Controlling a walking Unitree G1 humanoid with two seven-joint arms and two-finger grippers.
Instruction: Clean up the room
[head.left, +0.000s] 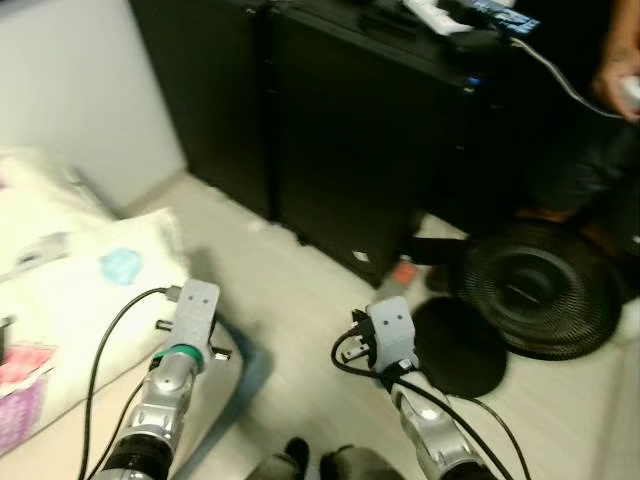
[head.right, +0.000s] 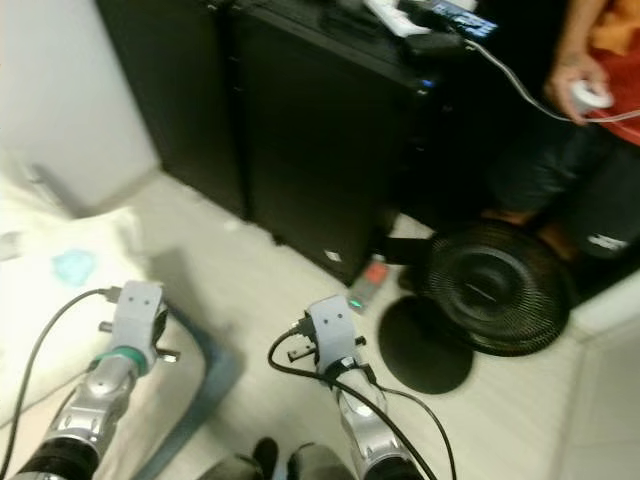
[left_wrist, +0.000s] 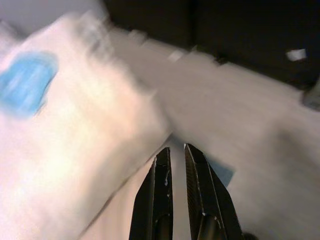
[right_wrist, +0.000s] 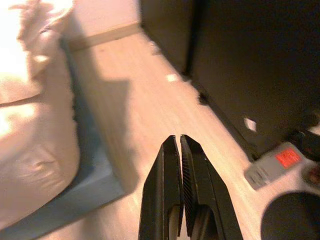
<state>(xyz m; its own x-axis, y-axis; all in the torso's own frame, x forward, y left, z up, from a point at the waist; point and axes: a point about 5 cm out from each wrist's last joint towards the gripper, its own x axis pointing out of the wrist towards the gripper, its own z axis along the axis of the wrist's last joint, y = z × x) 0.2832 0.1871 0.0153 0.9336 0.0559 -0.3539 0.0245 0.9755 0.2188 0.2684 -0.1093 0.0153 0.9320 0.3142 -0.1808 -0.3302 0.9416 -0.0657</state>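
Both arms are reaching forward over the pale wood-look floor (head.left: 300, 300), and neither is carrying anything. The left gripper (left_wrist: 175, 150) is hovering with its two black fingers nearly together, just a thin slit between them, right over the edge of the white rumpled bedding (left_wrist: 75, 130), which is bearing a light blue patch (left_wrist: 25, 82) off to its left. The right gripper (right_wrist: 179, 140) is poised with its fingers pressed together, pointing along the floor; the bed's blue base (right_wrist: 90, 180) is lying to its left, and a small grey power strip with a red switch (right_wrist: 272, 165) is lying ahead to its right, beside the tall black cabinet (head.left: 350, 150) and the round black fan (head.left: 545, 290). A person's hand (head.right: 580, 90) is resting far beyond.
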